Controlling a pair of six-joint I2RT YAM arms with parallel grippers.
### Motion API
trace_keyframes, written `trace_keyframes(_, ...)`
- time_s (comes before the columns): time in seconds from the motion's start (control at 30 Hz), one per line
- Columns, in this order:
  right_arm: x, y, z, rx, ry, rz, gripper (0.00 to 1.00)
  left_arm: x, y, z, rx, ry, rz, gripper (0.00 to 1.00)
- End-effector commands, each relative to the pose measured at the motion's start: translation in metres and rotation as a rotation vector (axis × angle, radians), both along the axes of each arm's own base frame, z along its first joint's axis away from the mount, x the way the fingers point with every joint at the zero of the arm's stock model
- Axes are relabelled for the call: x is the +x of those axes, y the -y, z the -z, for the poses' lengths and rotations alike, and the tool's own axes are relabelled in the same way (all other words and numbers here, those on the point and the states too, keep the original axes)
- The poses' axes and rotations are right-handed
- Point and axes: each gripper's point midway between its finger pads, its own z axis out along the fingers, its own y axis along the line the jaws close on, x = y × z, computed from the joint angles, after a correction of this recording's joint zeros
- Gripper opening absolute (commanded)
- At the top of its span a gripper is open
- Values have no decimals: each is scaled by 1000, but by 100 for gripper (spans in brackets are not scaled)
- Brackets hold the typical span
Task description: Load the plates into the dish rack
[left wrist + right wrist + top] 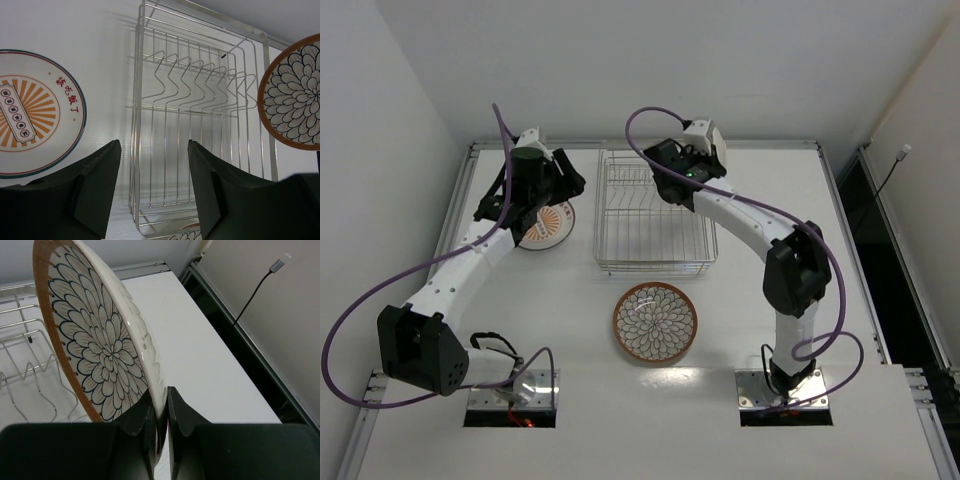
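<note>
Over the right side of the dish rack [655,265], the right claw [161,400] pinches a flower-pattern plate [100,340] by its lower rim, one finger pressed against each face. The plate stands on edge and tilted, its terracotta-rimmed petal face turned toward the rack's divider prongs [200,75]. Whether it touches the wire cannot be told.

The rack sits mid-desk [570,330], toward the far side. At its left, the left claw [153,145] hangs spread wide, gripping nothing, with the rack's near-left corner showing between its fingers [95,190].

Just beside that claw a small sunburst plate [30,115] lies flat, with orange rays and red characters on white inside a dark rim. A second flower plate [655,323] lies flat on the desk just in front of the rack, apart from it.
</note>
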Motion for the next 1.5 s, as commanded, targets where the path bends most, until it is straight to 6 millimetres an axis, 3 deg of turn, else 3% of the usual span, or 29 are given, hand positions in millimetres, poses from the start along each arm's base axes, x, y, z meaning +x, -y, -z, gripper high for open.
trace_keyframes(0.0, 2, 2, -45, 14, 167, 68, 0, 1, 0, -19, -11, 61, 8, 54)
trace_keyframes(0.2, 17, -17, -24, 2, 110, 3, 0, 1, 0, -19, -11, 61, 8, 54)
trace_keyframes(0.67, 23, -37, -8, -44, 64, -26, 0, -1, 1, -23, -16, 69, 16, 54)
trace_keyframes(1.07, -16, -14, -73, -92, 194, 123, 0, -1, 1, -23, -16, 69, 16, 54)
trace_keyframes(1.47, -51, -5, -95, -184, 243, 240, 0, -1, 2, -23, -20, 68, 24, 54)
